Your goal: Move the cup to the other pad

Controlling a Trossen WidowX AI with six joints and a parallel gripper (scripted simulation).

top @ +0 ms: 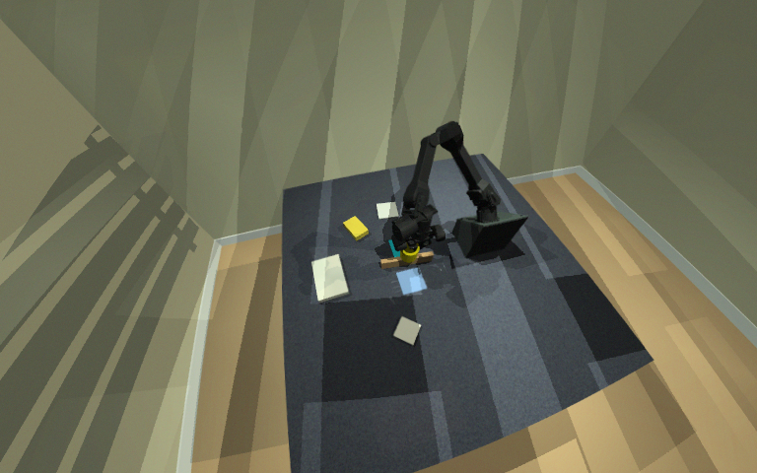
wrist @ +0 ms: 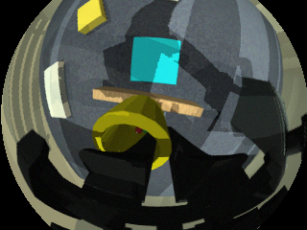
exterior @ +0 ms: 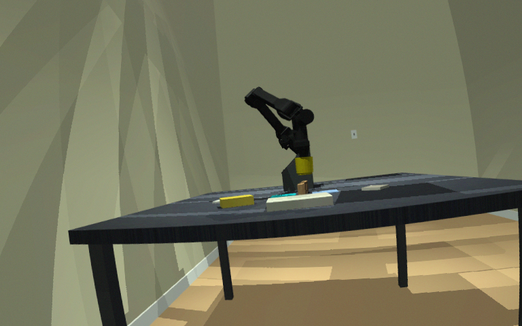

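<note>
My gripper is shut on the wall of the yellow cup. The cup is held clear above the table, upright in the exterior view. A red marble and a bit of green show inside it; the rest of its inside is hidden. The cup is over or close to the wooden bar between the pads. The teal pad lies beyond the bar in the wrist view. The light blue pad is on the bar's other side.
A yellow block and a large off-white block lie to the left in the top view. One pale tile lies behind the teal pad, another pale tile in front of the blue pad.
</note>
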